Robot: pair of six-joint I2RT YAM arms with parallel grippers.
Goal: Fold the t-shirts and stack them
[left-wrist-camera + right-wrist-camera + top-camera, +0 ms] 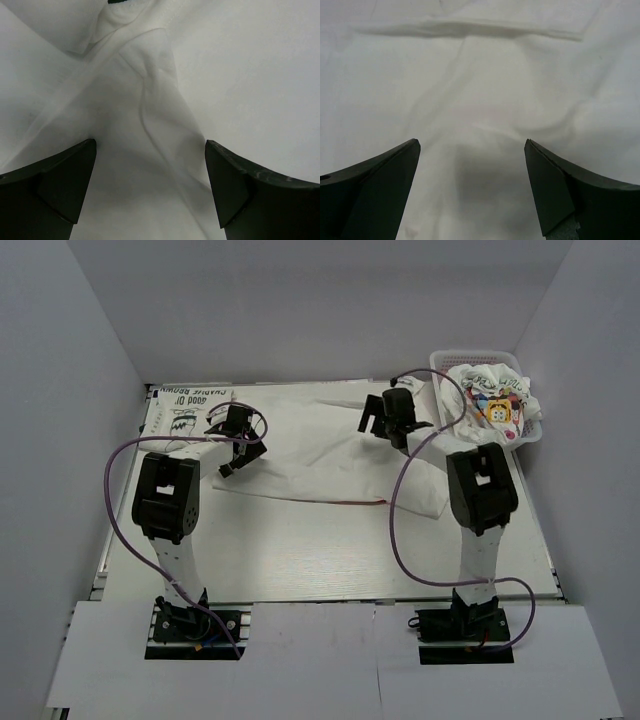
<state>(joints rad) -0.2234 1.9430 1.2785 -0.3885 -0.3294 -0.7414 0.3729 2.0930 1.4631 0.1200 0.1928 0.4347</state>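
Note:
A white t-shirt (320,455) lies spread and partly folded across the table's middle. A folded t-shirt with green-black lettering (185,405) lies at the back left. A crumpled t-shirt with a yellow cartoon print (495,405) sits in the basket (447,361). My left gripper (235,445) is open just above the spread shirt's left part; white cloth (150,125) with creases fills its view. My right gripper (385,420) is open above the shirt's right part; a hem fold (470,27) shows ahead of it.
The white mesh basket stands at the back right corner. White walls enclose the table on three sides. The table's front edge (320,598) runs just ahead of the arm bases.

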